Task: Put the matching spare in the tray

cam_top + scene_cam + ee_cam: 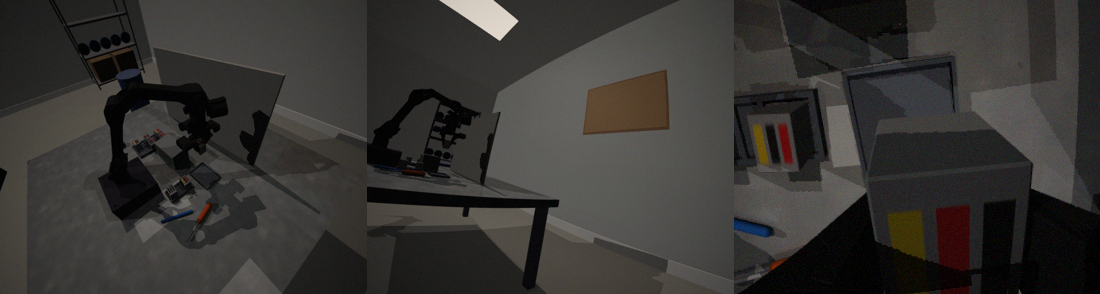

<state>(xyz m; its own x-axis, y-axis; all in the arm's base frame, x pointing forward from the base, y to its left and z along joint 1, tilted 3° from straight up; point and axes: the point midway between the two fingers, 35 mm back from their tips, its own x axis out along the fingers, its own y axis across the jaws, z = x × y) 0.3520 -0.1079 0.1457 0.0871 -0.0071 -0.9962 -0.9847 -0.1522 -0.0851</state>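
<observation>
My gripper [196,146] [447,141] is shut on a grey spare block [946,170] [200,143] with yellow, red and black stripes on its face. It holds the block in the air beside the far end of the grey mounted unit [169,150] [431,162], between the unit and the upright panel. The dark flat tray [204,175] [901,96] [439,175] lies on the table below and ahead of the block. Another spare [773,141] [185,181], striped yellow, black and red, sits in a holder left of the tray.
A tall grey panel [219,96] [474,147] stands close behind the gripper. More spares [150,139] sit in holders behind the unit. A blue pen [177,216] and an orange-handled screwdriver [202,214] lie in front. The arm's base [128,186] stands at the left.
</observation>
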